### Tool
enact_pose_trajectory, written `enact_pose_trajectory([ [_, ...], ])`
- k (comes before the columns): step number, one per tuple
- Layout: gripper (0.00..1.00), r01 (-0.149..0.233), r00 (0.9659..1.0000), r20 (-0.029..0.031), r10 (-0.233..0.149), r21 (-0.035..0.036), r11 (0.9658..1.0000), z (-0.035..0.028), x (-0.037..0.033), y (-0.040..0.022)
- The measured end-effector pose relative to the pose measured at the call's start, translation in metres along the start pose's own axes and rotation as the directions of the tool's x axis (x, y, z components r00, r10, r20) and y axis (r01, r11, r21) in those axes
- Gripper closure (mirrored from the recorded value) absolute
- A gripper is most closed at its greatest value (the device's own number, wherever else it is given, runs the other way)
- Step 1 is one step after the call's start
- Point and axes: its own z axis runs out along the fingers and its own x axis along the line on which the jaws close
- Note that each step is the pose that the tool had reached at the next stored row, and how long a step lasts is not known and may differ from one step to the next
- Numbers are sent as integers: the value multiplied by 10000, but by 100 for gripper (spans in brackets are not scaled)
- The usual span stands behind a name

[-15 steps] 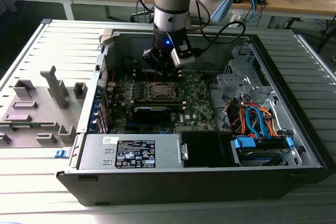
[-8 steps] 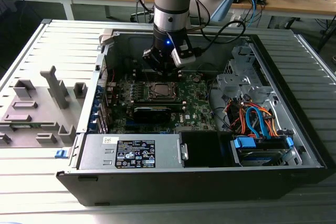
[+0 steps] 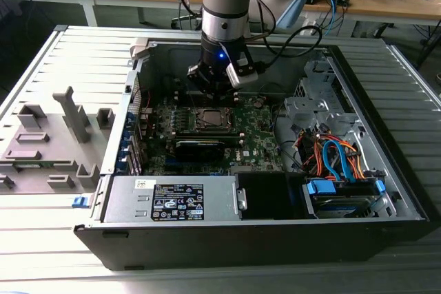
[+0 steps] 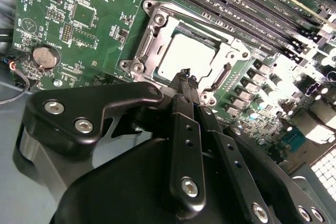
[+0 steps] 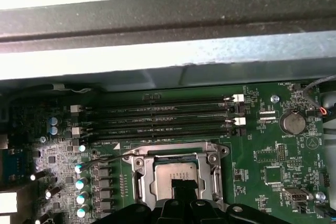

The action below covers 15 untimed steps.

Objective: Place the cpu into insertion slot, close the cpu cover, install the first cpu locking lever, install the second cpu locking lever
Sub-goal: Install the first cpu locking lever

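Note:
The cpu (image 4: 191, 51) lies flat in the insertion slot (image 3: 210, 120) on the green board, its pale metal top showing through the window of the cpu cover (image 4: 157, 30). That cover lies down flat around the chip, as the first wrist view also shows for the cpu (image 5: 173, 171) and the cpu cover (image 5: 143, 177). My gripper (image 4: 185, 76) hangs just above the socket, its fingers shut together with nothing between them. In the exterior view the gripper (image 3: 219, 91) is over the socket's far side. A thin wire lever (image 5: 107, 158) sticks out from one socket corner.
Long black memory slots (image 5: 163, 116) run beside the socket. A round coin battery (image 5: 292, 123) sits on the board. The open case has a power supply (image 3: 172, 199) at the front, drive cables (image 3: 334, 156) at the exterior view's right, and a grey fixture tray (image 3: 48, 142) outside on the left.

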Motion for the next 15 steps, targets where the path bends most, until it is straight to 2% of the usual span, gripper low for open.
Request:
enact_pose_trajectory([
  [10, 89, 797, 9968, -4, -797, 8, 9968, 0, 0, 0],
  [15, 89, 803, 9968, -5, -803, 8, 9968, 0, 9, 0],
])
